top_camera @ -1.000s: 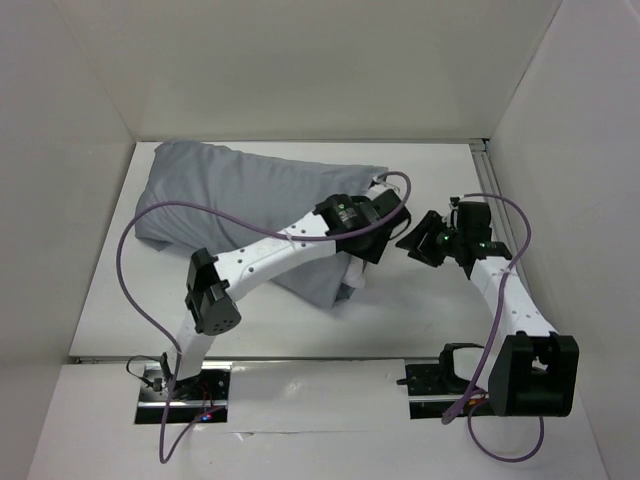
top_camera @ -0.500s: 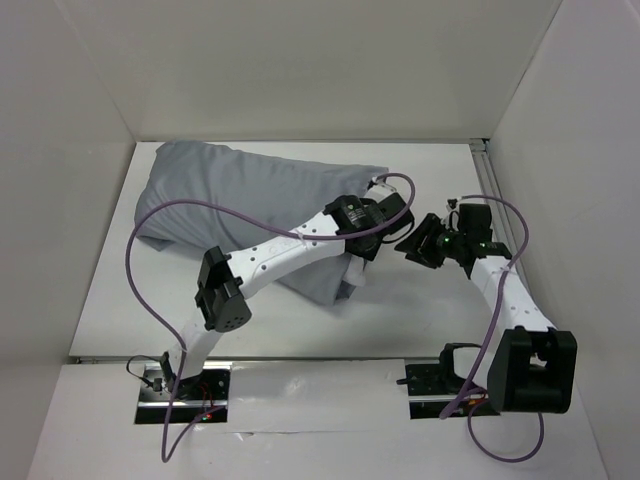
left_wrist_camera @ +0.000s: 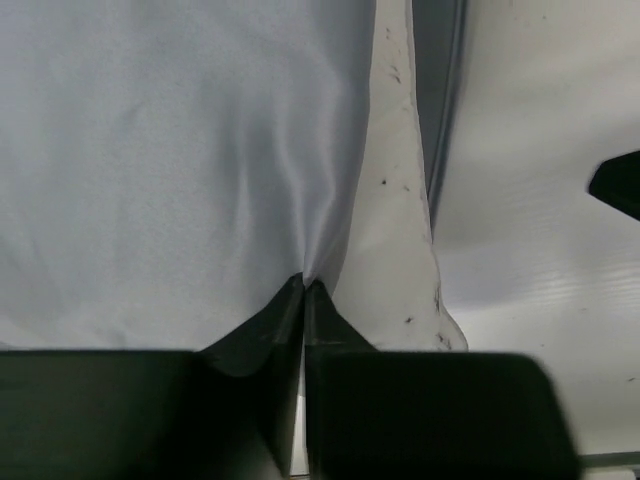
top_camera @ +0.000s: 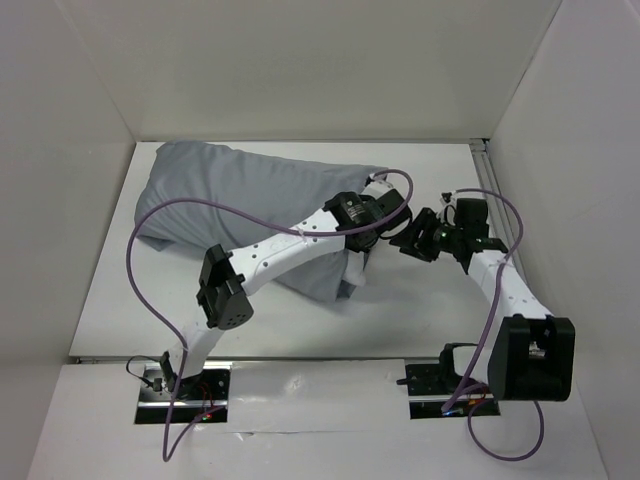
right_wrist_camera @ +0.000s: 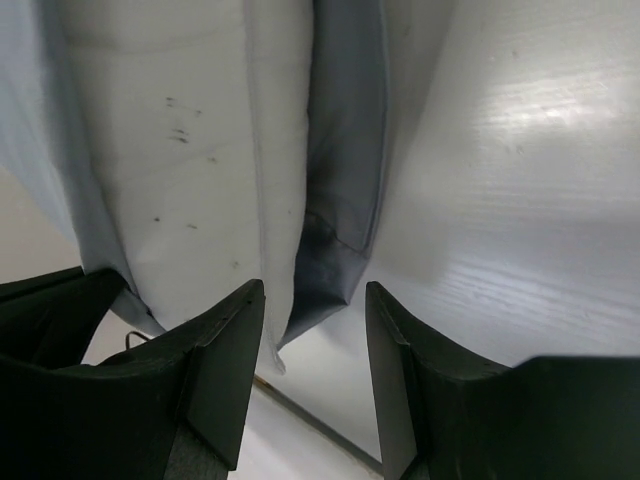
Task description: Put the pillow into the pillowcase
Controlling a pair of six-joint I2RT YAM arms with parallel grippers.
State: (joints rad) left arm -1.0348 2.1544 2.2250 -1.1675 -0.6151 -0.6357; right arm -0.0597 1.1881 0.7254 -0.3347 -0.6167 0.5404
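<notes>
Brightness: we are seeing bright, even, diffuse light falling from above on the white table (top_camera: 420, 320) and walls (top_camera: 300, 70).
Shadows: we are finding only soft ones, pooling under the near edge of the pillowcase (top_camera: 250, 190) and beneath the arms (top_camera: 290, 245).
Glare: we are catching a broad sheen glowing on the table, far right in the right wrist view.
Focus: we are reading specks on the pillow (right_wrist_camera: 190, 150) crisply, while the left gripper (left_wrist_camera: 303, 290) and right gripper (right_wrist_camera: 313, 290) are looming dark and blurred near the lens.
</notes>
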